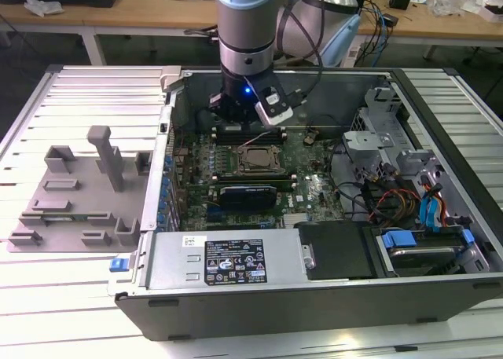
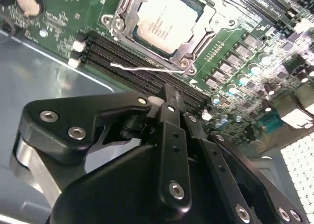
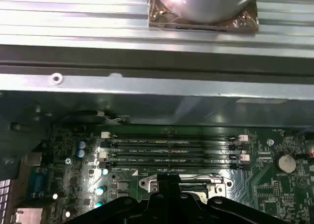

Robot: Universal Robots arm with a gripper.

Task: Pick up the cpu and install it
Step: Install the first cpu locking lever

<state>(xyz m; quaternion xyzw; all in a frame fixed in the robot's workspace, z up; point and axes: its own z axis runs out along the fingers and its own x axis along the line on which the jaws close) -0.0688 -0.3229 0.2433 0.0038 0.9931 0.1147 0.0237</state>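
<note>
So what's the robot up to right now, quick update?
Gripper above the memory slots, holding nothing visible. Cpu already sitting in the motherboard socket. A thin wire lever lies beside the socket.

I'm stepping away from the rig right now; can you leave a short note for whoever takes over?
Gripper: over the memory slots beside the socket, inside the case. It holds nothing that I can see; the fingers are shut.
Cpu: lying in the socket with its silver top up, framed by the metal bracket.
Done: cpu appears placed in the socket.
Left: I cannot tell whether the socket is latched; check it. The grey fixture sits outside the case on the exterior view's left.
</note>
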